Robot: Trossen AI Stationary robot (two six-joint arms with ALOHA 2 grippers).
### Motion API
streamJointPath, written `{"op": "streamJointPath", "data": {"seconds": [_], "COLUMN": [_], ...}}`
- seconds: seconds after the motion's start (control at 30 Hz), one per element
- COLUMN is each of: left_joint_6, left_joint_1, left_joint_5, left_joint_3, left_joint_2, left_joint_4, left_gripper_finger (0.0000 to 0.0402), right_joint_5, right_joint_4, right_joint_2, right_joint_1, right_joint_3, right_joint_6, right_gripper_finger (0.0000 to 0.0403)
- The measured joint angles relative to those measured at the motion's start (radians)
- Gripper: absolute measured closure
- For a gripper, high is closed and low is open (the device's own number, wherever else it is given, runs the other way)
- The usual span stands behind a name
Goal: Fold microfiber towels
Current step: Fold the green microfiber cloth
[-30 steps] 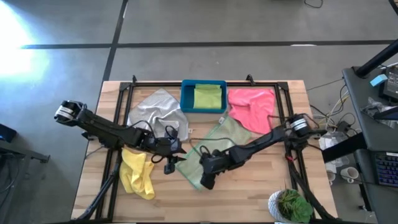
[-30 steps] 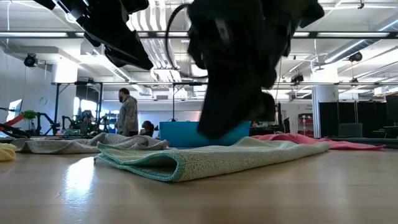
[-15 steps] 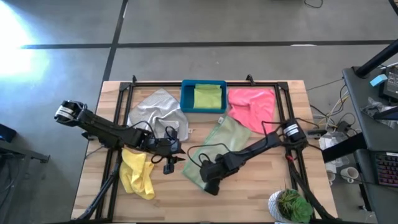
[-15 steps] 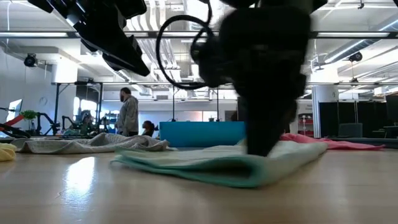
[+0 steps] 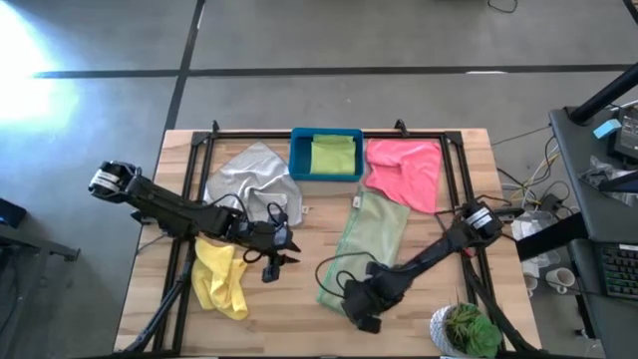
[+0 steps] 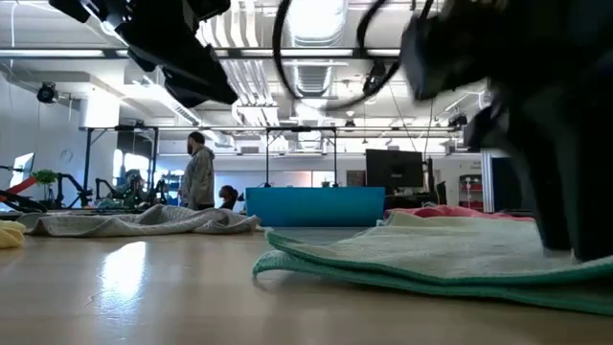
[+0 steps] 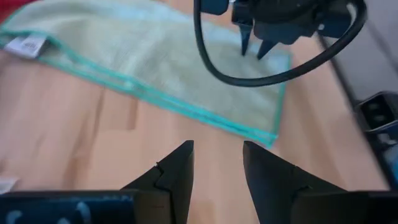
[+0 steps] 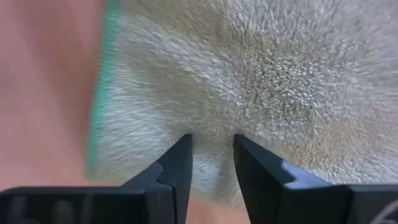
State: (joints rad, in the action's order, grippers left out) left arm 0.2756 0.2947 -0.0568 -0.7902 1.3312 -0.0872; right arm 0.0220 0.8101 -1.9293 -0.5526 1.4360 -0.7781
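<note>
— What surrounds the wooden table [image 5: 150, 179]?

— Grey concrete floor [image 5: 379, 40] crossed by dark lines, with bright glare at upper left. A desk [image 5: 598, 199] with cables sits at right, a potted plant [image 5: 464, 329] at lower right.

— And beyond?

— An open hall with ceiling strip lights [image 6: 316, 14]; a person [image 6: 198, 172] stands at left.

- In my low view the right gripper [image 6: 565, 144] is a dark blur cut off by the frame edge; I cannot make out its jaws there.
- The sage green towel [image 8: 261, 81] fills the right wrist view, its far side cropped.
- The yellow towel [image 6: 8, 234] barely shows at the low view's edge.
</note>
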Motion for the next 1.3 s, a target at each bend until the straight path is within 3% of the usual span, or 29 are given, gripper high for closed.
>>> {"op": "streamJointPath", "data": {"seconds": [0.37,0.57,0.93,1.3], "left_joint_6": [-0.181,-0.283,-0.282,-0.282], "left_joint_1": [0.038,0.082,0.102,0.128], "left_joint_5": [0.009,-0.014,-0.036,-0.027], "left_joint_3": [-0.108,-0.204,-0.326,-0.434], "left_joint_2": [0.060,0.166,0.359,0.462], "left_joint_4": [0.054,0.035,-0.125,-0.169], "left_gripper_finger": [0.0279,0.0279,0.0278,0.0278], "right_joint_5": [-0.287,-0.409,-0.417,-0.408], "right_joint_4": [0.001,0.004,-0.010,-0.150], "right_joint_2": [0.228,0.271,0.258,0.173], "right_joint_1": [-0.123,-0.221,-0.282,-0.281], "right_joint_3": [-0.010,-0.076,-0.135,-0.136], "right_joint_6": [-0.061,-0.150,-0.395,-0.328], "right_gripper_finger": [0.0294,0.0294,0.0294,0.0294]}}
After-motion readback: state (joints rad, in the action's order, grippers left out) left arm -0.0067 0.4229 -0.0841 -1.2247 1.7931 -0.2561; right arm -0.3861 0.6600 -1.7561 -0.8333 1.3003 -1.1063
